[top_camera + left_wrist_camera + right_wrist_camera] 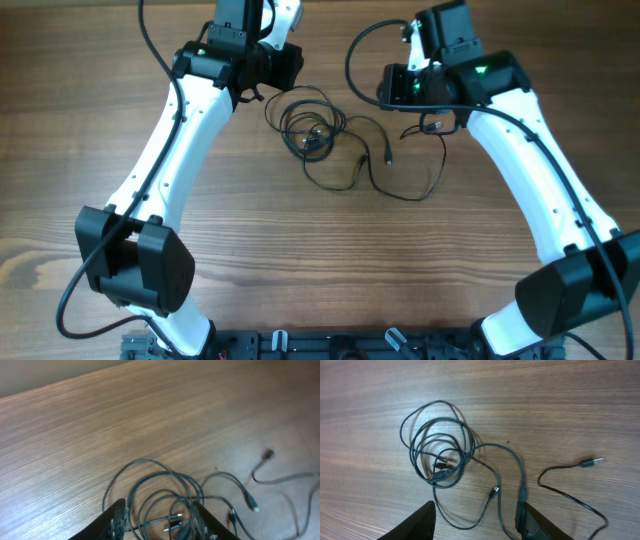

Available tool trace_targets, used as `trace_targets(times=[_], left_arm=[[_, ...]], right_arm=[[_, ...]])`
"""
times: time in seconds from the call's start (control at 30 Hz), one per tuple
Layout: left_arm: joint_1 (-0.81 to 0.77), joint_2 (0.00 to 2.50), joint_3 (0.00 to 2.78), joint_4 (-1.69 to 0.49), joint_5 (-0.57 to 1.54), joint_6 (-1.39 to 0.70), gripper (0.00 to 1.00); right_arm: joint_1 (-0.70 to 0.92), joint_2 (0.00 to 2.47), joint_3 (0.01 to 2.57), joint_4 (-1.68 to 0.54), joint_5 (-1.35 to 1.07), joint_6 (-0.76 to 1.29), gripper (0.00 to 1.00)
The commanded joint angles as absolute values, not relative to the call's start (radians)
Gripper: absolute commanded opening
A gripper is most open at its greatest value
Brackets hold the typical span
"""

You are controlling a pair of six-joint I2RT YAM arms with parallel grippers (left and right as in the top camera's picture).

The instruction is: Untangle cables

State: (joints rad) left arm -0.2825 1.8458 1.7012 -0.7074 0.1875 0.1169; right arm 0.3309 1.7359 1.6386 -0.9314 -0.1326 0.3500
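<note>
The cables [318, 135] are lying on the wooden table [330, 260] toward its far side, between the two arms. They are showing as one tight coil [440, 455] of overlapping loops, with long loose strands trailing off toward the right arm. The left gripper [157, 512] is hovering over the far edge of the coil with its jaws standing apart; loops are showing through the gap and nothing is being pinched. The right gripper [476, 517] is likewise standing wide and holding nothing, with one trailing strand running just beside the finger on the right of its wrist view and the coil lying well ahead of it. A free plug [589, 462] is resting clear of the tangle. In my judgement the wire is going to handle as very light, limp and thin, sliding over the smooth wood, slipping out of a shallow pinch, and dragging the whole bundle along if one strand is pulled alone. The small plugs are looking like the delicate, snag-prone points. The sounder holds are appearing to be an outer loop of the coil for the left gripper, to pin it, and a loose strand just behind its plug for the right. Whether the plugs inside the coil are threading through loops cannot be told.
</note>
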Motion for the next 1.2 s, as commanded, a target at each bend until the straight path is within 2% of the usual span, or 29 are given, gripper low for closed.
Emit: trace_targets(times=[0.0, 0.5, 0.9, 1.03, 1.17], left_arm=[[-0.283, 1.850, 1.715, -0.699, 0.079, 0.047, 0.42], [-0.188, 1.785, 1.715, -0.703, 0.066, 0.058, 0.42], [-0.030, 1.707, 1.715, -0.797, 0.639, 0.344, 0.45], [0.002, 1.707, 1.715, -0.812, 0.736, 0.387, 0.45], [0.003, 1.707, 1.715, -0.809, 0.736, 0.390, 0.47]], right_arm=[[0.360, 1.777, 1.628, -0.916, -0.120, 0.313, 0.54], [0.396, 1.880, 1.628, -0.872, -0.120, 0.373, 0.54], [0.425, 1.967, 1.627, -0.780, -0.072, 0.536, 0.54], [0.464, 2.003, 1.628, -0.755, -0.037, 0.602, 0.54], [0.504, 2.037, 1.627, -0.744, 0.027, 0.683, 0.54]])
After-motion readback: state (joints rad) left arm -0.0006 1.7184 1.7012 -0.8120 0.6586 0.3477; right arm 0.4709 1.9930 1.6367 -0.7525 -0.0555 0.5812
